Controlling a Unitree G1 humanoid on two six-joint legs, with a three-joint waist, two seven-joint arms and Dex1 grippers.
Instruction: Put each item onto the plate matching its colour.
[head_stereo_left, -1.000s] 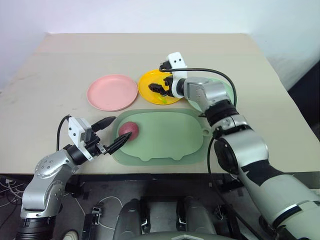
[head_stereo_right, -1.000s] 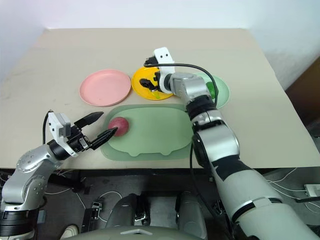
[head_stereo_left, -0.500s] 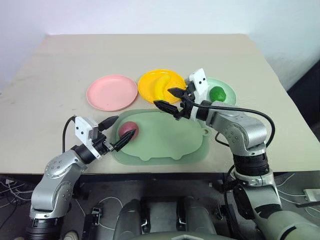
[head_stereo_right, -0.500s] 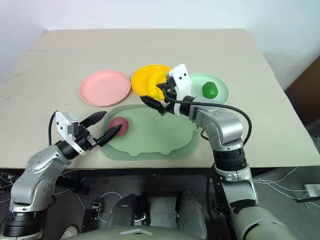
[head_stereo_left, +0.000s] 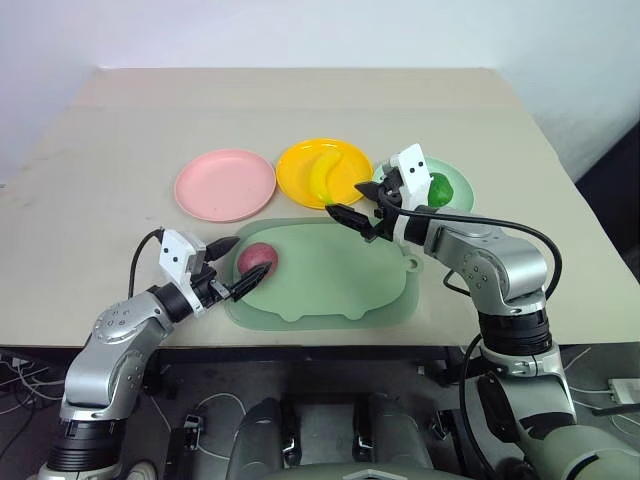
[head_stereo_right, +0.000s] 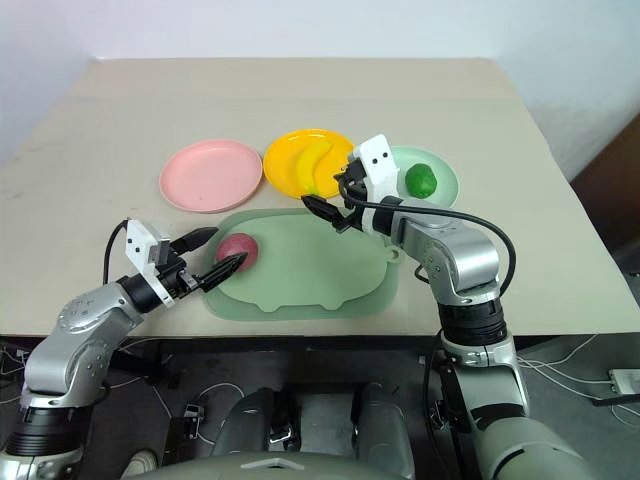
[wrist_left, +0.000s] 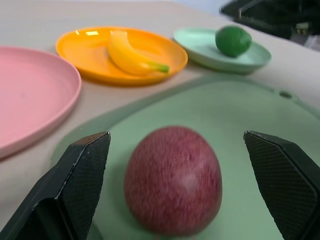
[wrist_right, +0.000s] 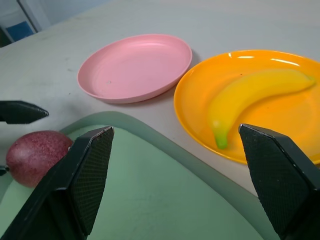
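A maroon ball (head_stereo_left: 258, 257) rests on the left part of the green board (head_stereo_left: 340, 285). My left gripper (head_stereo_left: 245, 258) is open and level, its fingers (wrist_left: 82, 175) on either side of the ball (wrist_left: 173, 180), apart from it. The yellow banana (head_stereo_left: 325, 172) lies on the yellow plate (head_stereo_left: 295, 160). The dark green fruit (head_stereo_left: 437, 186) sits on the mint plate (head_stereo_left: 458, 180). The pink plate (head_stereo_left: 224, 184) holds nothing. My right gripper (head_stereo_left: 355, 205) hovers open and holds nothing, over the board's far edge, between the yellow and mint plates.
The three plates stand in a row behind the board on a beige table (head_stereo_left: 120, 130). Bare tabletop stretches behind the plates and to both sides. The table's front edge runs just under the board.
My right gripper has drawn back from over the yellow plate to the board's far edge; the banana lies uncovered on that plate. My left gripper has edged slightly closer around the ball.
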